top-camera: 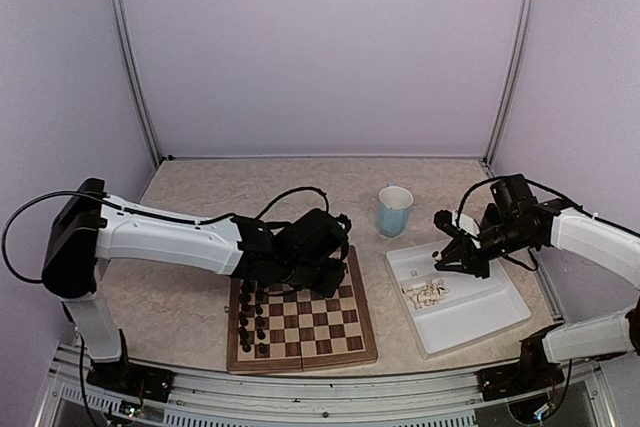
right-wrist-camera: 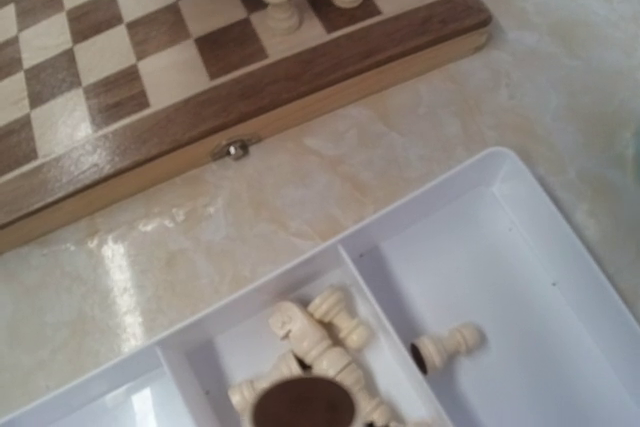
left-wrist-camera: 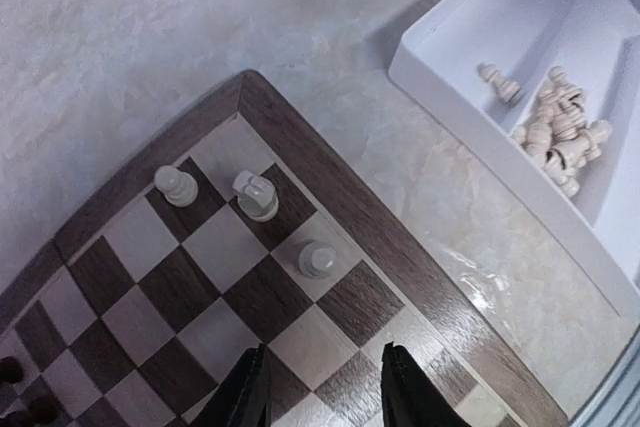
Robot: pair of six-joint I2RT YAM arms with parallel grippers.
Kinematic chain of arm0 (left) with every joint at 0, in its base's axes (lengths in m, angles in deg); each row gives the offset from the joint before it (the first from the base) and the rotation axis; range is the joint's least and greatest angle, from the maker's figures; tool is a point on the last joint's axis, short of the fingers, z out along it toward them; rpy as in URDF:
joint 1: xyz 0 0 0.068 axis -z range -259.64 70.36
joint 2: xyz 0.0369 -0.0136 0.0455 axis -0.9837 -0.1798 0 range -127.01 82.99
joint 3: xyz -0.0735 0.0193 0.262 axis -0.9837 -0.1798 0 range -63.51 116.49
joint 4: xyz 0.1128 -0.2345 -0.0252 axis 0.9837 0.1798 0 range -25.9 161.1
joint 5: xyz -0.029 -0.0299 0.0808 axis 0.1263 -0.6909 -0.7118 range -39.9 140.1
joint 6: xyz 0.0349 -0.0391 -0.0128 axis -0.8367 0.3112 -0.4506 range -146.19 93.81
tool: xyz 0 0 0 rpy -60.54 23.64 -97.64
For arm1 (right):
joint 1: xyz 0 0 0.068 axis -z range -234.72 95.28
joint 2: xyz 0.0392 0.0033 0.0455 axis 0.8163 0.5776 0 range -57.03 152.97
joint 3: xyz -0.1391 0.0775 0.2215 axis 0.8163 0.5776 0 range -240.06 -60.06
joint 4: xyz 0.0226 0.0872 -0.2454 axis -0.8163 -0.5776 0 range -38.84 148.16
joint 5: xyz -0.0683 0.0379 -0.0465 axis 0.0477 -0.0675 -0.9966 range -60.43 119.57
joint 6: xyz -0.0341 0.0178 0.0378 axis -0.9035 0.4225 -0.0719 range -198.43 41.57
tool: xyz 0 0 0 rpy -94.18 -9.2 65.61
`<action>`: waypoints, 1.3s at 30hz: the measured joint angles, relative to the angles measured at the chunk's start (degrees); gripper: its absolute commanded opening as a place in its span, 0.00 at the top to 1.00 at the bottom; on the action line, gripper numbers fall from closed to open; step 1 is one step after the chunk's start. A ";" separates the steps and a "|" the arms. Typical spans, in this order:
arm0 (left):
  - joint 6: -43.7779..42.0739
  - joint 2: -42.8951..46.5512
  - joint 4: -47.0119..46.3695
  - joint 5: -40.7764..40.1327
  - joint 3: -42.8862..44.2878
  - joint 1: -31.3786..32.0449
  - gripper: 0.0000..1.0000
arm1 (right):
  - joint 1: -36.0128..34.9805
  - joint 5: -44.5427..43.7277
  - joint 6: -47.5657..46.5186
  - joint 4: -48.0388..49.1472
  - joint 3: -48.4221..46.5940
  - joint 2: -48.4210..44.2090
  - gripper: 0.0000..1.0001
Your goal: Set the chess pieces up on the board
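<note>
Fingers (left-wrist-camera: 245,392) of the left gripper (left-wrist-camera: 322,387) stand apart, empty, a chess piece (left-wrist-camera: 316,259) upright on the board (left-wrist-camera: 345,202) just ahead.

Top cam high at front, wide; wrist cams close, downward, both w/ board (left-wrist-camera: 335,192) corner & tray (right-wrist-camera: 540,287).

Table: a pale beige, marbled top (top-camera: 200,197) that carried three things directly.
Board: the checked wooden board (top-camera: 322,329) with its mid-brown border lay flat near the front edge, left of centre; a small metal clasp showed on the side facing the tray.
Tray: a white plastic tray (top-camera: 478,315) with compartments lay to the right of the board, turned at an angle to it, with a strip of bare table between them.
Cup: a light blue cup (top-camera: 394,210) stood upright farther back, behind that strip, touching neither board nor tray.
</note>
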 measured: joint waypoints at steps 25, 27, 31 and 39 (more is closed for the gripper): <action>8.76 4.31 -31.65 28.35 -3.37 -4.15 0.55 | -20.57 -18.71 -1.79 -5.99 -21.29 8.81 0.90; 9.53 3.72 -32.87 29.70 -3.08 -4.13 0.55 | -21.40 -19.54 -1.88 -6.21 -21.29 9.09 0.90; 10.88 2.27 -34.99 31.12 -1.86 -4.15 0.55 | -22.21 -20.79 -1.97 -7.10 -21.53 9.35 0.90; 12.44 0.24 -36.33 32.30 -1.22 -4.87 0.55 | -22.80 -21.07 -1.99 -8.11 -23.06 9.40 0.89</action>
